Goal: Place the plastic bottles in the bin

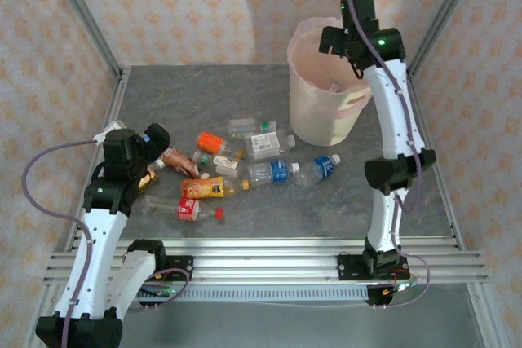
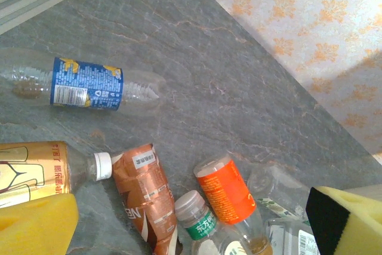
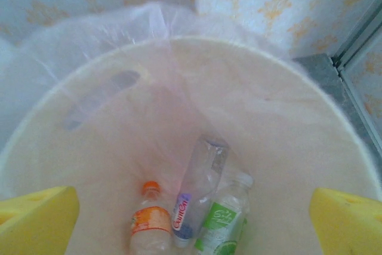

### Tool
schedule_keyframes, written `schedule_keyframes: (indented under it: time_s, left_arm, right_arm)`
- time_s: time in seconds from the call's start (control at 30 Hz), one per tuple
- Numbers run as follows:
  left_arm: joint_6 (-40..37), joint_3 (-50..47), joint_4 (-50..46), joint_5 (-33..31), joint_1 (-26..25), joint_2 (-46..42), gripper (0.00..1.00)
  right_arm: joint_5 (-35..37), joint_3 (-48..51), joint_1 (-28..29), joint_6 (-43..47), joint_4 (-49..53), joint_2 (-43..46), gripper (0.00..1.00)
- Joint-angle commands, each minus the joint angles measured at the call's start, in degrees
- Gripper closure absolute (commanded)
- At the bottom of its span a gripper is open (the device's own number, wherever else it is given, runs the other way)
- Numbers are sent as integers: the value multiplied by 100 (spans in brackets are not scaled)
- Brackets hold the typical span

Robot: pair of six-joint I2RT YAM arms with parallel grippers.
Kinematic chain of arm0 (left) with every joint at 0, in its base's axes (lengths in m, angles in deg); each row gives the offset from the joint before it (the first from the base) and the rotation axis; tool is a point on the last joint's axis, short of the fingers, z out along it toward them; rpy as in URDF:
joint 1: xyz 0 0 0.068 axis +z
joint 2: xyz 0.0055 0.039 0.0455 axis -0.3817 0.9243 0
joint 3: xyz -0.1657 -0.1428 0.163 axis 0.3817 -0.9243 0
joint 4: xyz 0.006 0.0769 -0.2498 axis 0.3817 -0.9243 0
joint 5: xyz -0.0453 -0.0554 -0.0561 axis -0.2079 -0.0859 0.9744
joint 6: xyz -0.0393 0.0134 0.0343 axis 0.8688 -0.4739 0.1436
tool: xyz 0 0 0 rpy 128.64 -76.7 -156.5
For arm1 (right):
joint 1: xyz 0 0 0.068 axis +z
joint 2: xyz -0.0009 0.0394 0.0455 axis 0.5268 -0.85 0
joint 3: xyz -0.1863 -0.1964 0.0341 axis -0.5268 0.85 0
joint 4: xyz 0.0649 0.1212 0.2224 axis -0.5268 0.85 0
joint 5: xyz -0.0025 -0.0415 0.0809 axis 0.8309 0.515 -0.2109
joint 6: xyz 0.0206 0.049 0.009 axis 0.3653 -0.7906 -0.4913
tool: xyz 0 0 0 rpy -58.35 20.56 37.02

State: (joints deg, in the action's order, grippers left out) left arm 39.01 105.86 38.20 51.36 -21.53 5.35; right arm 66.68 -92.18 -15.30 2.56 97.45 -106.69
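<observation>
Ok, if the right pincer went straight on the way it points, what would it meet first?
From the right pincer, the way into the bin looks free. First contact is probably the clear middle bottle of the three at the bottom, though depth is unclear.

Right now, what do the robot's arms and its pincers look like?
The left arm and right arm are smooth white tubes with chunky black joints. Each has a tiny green light and a thin purplish cable. The left pincer and right pincer each have two fingers covered in yellow foam pads.
</observation>
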Motion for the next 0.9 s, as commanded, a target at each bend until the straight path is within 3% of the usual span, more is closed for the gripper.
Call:
schedule_keyframes:
  time_s: [0.0,0.33,0.47,0.63,0.87]
  left_arm:
    - [-29,14,-28,-43,35,-120,0]
    - [-36,-106,227,80,37,-81,0]
    - [-37,-112,326,107,33,14,0]
    - [23,-168,464,185,32,105,0]
    - [86,-275,618,327,37,116,0]
  right_arm:
    - [137,647,182,-374,5,771,1]
    - [961,5704,825,-1742,-2182,4395,1]
    - [1302,7071,1147,-2485,-2216,5498,1]
    - [1474,8341,1594,-3377,-1921,6133,1]
    - [920,9704,1933,-4182,-2618,5930,1]
